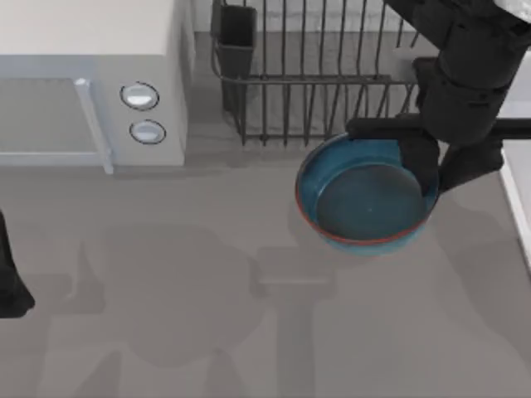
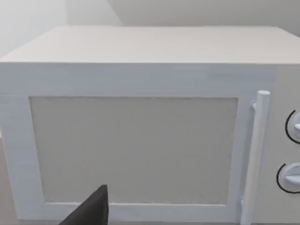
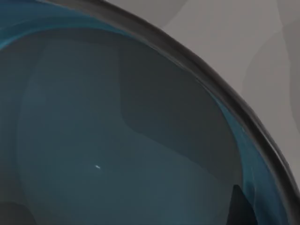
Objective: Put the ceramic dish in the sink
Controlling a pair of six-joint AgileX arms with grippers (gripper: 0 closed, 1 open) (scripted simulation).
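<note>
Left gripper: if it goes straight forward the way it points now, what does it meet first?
Probably the microwave: in the left wrist view the left gripper faces its door window, with nothing visible between, though depth is unclear.

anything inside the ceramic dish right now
No loose item: the ceramic dish shows a bare dark teal floor. One finger of the right end effector reaches over the rim on its sink-side edge, hiding that patch of the inner wall.

Blue ceramic dish (image 1: 367,197) upright beside the sink (image 1: 516,195) rim.
</note>
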